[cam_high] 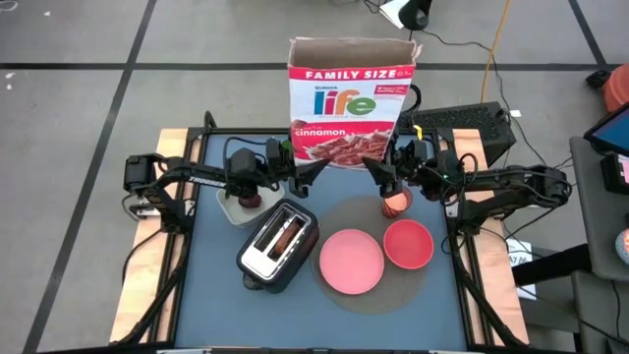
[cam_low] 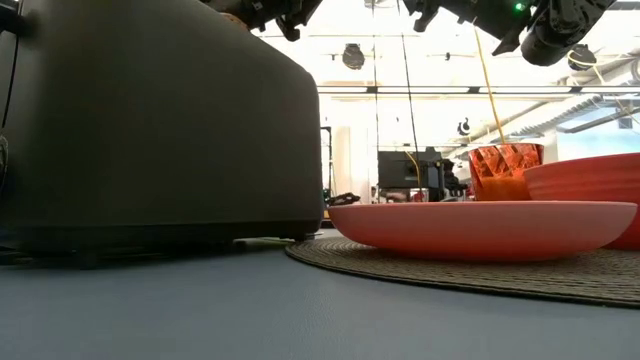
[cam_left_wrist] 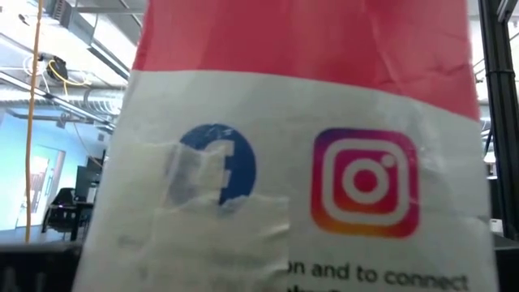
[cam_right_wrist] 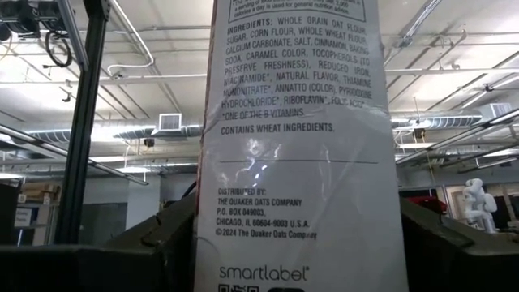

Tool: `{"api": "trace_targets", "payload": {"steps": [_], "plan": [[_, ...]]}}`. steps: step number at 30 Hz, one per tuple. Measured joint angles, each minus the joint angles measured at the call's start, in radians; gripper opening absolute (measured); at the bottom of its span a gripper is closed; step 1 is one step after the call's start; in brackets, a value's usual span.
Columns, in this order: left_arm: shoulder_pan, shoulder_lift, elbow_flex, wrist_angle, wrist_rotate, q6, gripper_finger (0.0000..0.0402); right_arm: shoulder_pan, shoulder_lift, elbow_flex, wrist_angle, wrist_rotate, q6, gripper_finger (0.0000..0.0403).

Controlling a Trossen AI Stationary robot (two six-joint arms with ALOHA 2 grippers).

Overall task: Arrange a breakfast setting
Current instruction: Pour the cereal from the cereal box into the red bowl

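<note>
- Grey floor tiles surrounded the blue table [cam_high: 211, 295] in the high view, where a round woven mat [cam_high: 393, 297] lay at lower right of centre.
- We saw a family-size cinnamon cereal box [cam_high: 351, 103] with its top flaps open, at upper centre of the frame, held up between the two arms.
- We saw the left gripper [cam_high: 301, 169] against the box's lower left edge, its fingers spread wide across that narrow side; the left wrist view was filled by the box's side panel [cam_left_wrist: 300, 162] with its social-media logos.
- We saw the right gripper [cam_high: 380, 173] against the box's lower right edge, likewise spread wide; in the right wrist view the ingredients panel [cam_right_wrist: 296, 154] stood between that arm's two dark fingers.
- Each pincer appeared to clasp the box, though the contact itself was not plain to us.
- We found the large pink plate [cam_high: 351, 262] on the mat at lower centre, with the red bowl [cam_high: 408, 244] touching it on the right.
- We made out the small orange cup [cam_high: 395, 204] just below the right gripper, at the mat's upper edge.
- We saw the silver-and-black toaster [cam_high: 279, 243] left of the plate, browned bread [cam_high: 287, 234] in its slot.
- We spotted a white container [cam_high: 237, 208] with a dark red fruit [cam_high: 254, 200] on it below the left arm.
- From the low view, the toaster [cam_low: 160, 120] blocked the whole left half.
</note>
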Motion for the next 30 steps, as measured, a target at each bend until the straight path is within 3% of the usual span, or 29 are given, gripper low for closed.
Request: {"api": "trace_targets", "payload": {"steps": [17,30], "plan": [[0.000,0.000,0.000,-0.001,0.000,-0.001,0.0280,0.000,0.001,0.000,-0.001,-0.001,-0.001,0.0283],[0.000,0.000,0.000,-0.006,0.001,-0.002,0.0280,0.000,0.003,0.000,-0.015,-0.002,0.026,0.0397]]}}
